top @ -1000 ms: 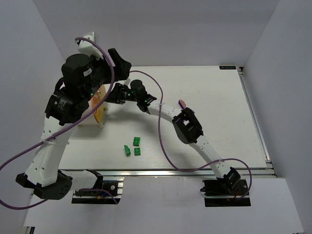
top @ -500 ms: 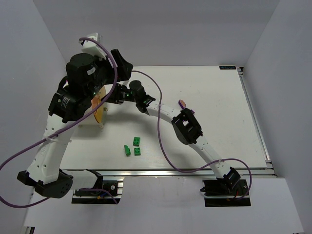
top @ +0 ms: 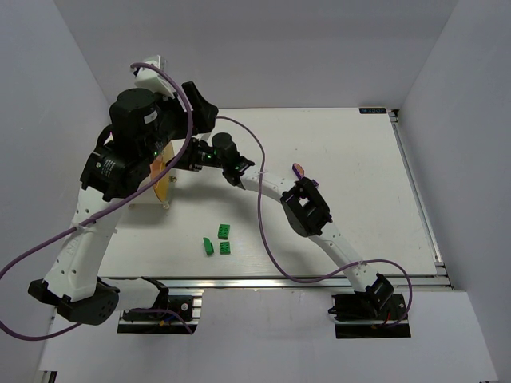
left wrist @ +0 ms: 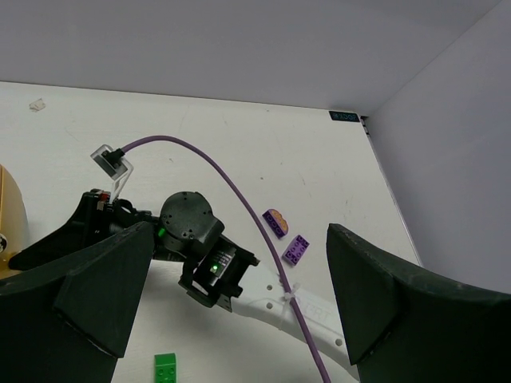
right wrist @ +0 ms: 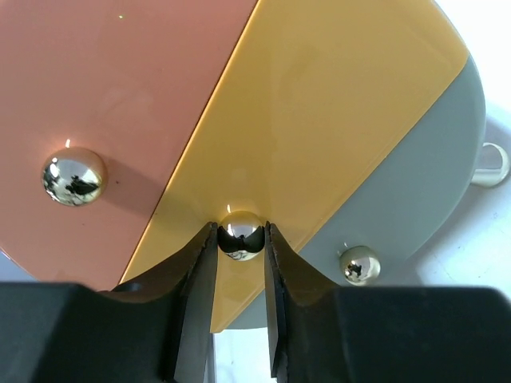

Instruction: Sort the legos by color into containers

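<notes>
The container is a cream drum (top: 142, 203) at the table's left, with a round face (right wrist: 303, 104) banded in salmon, yellow and grey and bearing brass knobs. My right gripper (right wrist: 241, 239) is shut on the middle brass knob (right wrist: 241, 231), on the yellow band; in the top view it (top: 177, 163) touches the face. My left gripper (left wrist: 239, 239) is wide open and empty, held high above the drum. Three green legos (top: 224, 232) lie near the front edge. Two purple legos (left wrist: 296, 250), one with an orange top (left wrist: 276, 222), lie mid-table.
Two more brass knobs (right wrist: 73, 176) (right wrist: 358, 265) sit on the salmon and grey bands. The right arm (top: 307, 209) stretches across the table's middle with a purple cable looping over it. One green lego (left wrist: 165, 369) shows below the left gripper. Walls enclose the table.
The left arm has barely moved. The right gripper has stayed at the drum's face, edging slightly toward the back. The legos have not moved.
</notes>
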